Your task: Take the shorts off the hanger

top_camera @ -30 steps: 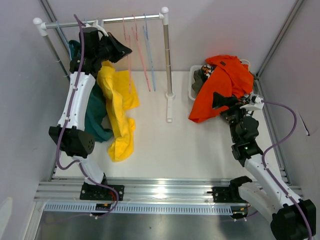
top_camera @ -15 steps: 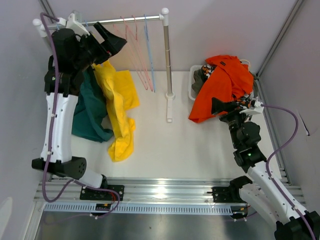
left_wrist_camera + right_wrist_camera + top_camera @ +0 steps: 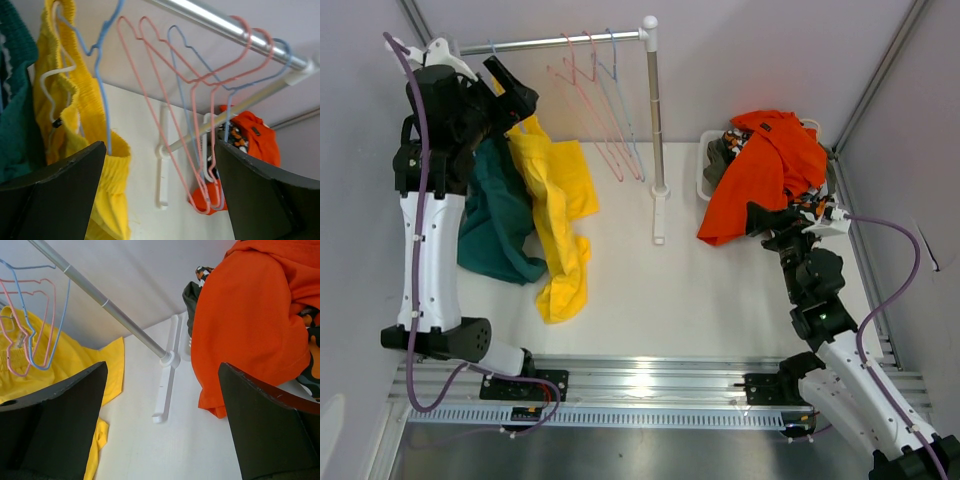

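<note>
The left arm stands tall from its base, its long link nearly upright and its wrist bent over at the top. The left gripper (image 3: pixel 524 95) sits just under the near end of the rail (image 3: pixel 560 40), pointing along it. Its 2 fingers (image 3: pixel 55 190) are spread wide with nothing clamped between them. Just off the tip of its left finger is the waistband of the yellow shorts (image 3: pixel 85 115), which hang on a blue hanger (image 3: pixel 100 75); whether finger and cloth touch cannot be told. Further to that side hang the teal shorts (image 3: pixel 15 110). Ahead of the open gap, bare pink hangers (image 3: pixel 150 75) dangle from the rail.

The right arm stays low, stretched forward from its base with the elbow raised and the wrist turned toward the rack. The right gripper (image 3: pixel 760 220) also has its 2 fingers (image 3: pixel 55 425) apart, holding nothing. Ahead and to its right, the red-orange shorts (image 3: pixel 245 325) lie heaped over a white basket (image 3: pixel 705 178), their lower edge just beside the gripper. The patterned shorts (image 3: pixel 311 376) show under that heap. Straight ahead between the fingers lies the foot (image 3: pixel 165 390) of the rack's post (image 3: pixel 100 300).
</note>
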{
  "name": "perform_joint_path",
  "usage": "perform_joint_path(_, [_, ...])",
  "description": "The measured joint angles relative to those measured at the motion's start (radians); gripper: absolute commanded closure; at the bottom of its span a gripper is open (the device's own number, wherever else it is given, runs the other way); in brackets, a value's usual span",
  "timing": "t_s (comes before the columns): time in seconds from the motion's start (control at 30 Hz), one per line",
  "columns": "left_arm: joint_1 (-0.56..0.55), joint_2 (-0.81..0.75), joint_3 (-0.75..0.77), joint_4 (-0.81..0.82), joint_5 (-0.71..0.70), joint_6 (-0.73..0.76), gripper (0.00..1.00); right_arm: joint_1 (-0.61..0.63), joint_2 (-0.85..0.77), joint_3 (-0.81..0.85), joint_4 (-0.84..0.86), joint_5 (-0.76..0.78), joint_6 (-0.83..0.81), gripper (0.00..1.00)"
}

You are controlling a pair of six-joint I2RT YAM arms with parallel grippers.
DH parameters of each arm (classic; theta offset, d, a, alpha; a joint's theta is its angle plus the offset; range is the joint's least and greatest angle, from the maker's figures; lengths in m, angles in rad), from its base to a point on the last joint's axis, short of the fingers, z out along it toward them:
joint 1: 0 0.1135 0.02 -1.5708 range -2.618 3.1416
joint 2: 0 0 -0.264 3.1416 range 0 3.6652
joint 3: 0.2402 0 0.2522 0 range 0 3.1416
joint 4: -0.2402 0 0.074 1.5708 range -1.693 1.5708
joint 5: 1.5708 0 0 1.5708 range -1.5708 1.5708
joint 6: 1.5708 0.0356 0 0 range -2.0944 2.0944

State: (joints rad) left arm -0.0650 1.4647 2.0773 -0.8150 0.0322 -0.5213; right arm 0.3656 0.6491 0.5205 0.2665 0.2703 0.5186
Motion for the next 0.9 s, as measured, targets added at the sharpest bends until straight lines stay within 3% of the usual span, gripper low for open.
perform_joint_path(0.43, [0.02, 0.07, -0.049, 0.005, -0.055, 0.028, 0.14, 0.0, 0.015, -0.011, -0.008, 0.006, -0.011, 0.01])
perform_joint_path(0.5, [0.021, 0.101, -0.048, 0.016, -0.055, 0.03, 0.21, 0.0, 0.017, -0.014, -0.007, 0.01, -0.018, 0.0])
perform_joint_path(0.53, [0.021, 0.111, -0.048, 0.021, -0.055, 0.031, 0.25, 0.0, 0.018, -0.015, -0.007, 0.011, -0.02, 0.01])
perform_joint_path(0.63, [0.021, 0.149, -0.046, 0.034, -0.054, 0.029, 0.51, 0.0, 0.026, -0.016, -0.006, 0.013, -0.023, 0.01])
perform_joint_path(0.77, [0.022, 0.193, -0.029, 0.04, -0.052, 0.031, 0.92, 0.0, 0.039, -0.027, 0.001, 0.013, -0.023, 0.01])
perform_joint_path(0.83, [0.023, 0.212, -0.008, 0.034, -0.052, 0.031, 1.0, 0.0, 0.047, -0.033, 0.0, 0.013, -0.023, 0.01])
perform_joint_path(0.9, [0.023, 0.228, 0.021, 0.018, -0.052, 0.034, 1.0, 0.0, 0.054, -0.036, 0.002, 0.012, -0.023, 0.01])
